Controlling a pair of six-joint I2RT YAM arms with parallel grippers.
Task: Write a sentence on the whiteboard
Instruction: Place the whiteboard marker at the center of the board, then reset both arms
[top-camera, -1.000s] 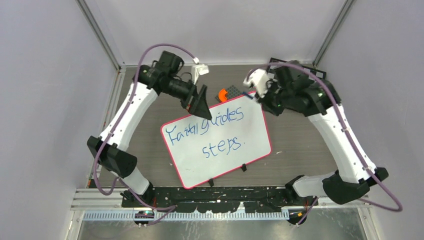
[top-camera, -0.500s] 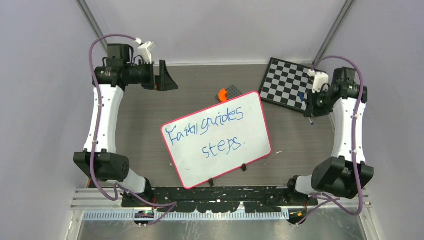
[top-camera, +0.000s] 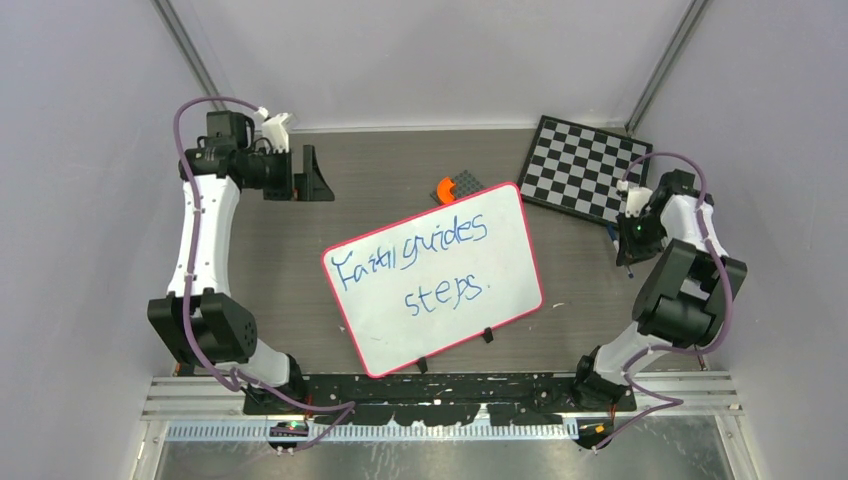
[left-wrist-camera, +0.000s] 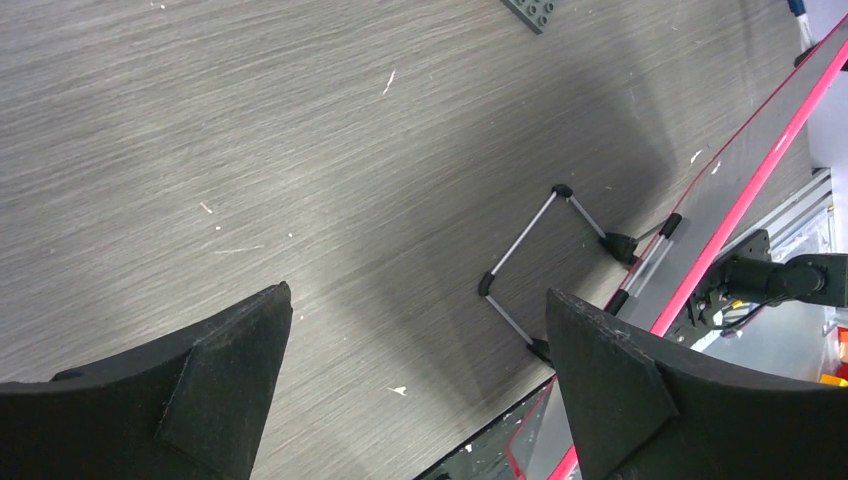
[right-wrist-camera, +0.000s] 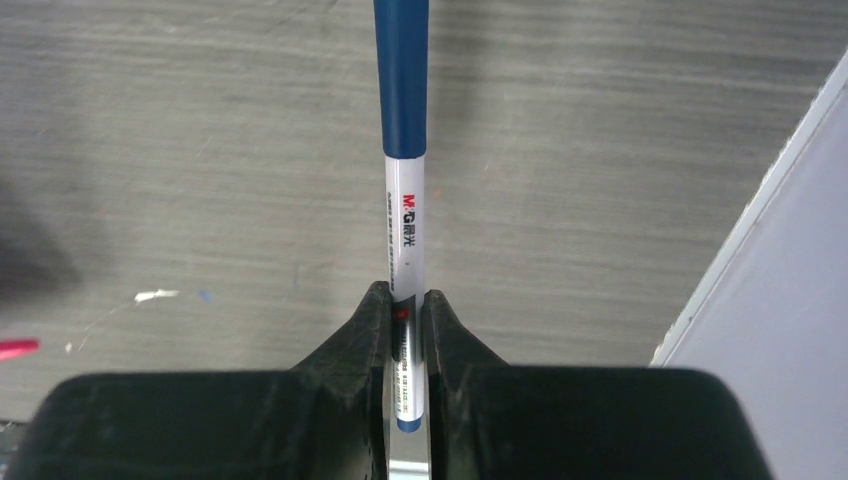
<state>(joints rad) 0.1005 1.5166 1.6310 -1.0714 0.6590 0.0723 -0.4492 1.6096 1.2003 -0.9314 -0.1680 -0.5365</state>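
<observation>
right claw pinches marker (far end cut off) — left claw gapes wide.

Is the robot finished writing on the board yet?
It looks pretty much done. The whiteboard carries the sentence, blue words in two lines reading roughly "Faith guides steps." with a full stop. In hand: the right claw grips the marker, off to the board's right. The left claw is open and empty. Probably left: putting the marker down.
</observation>
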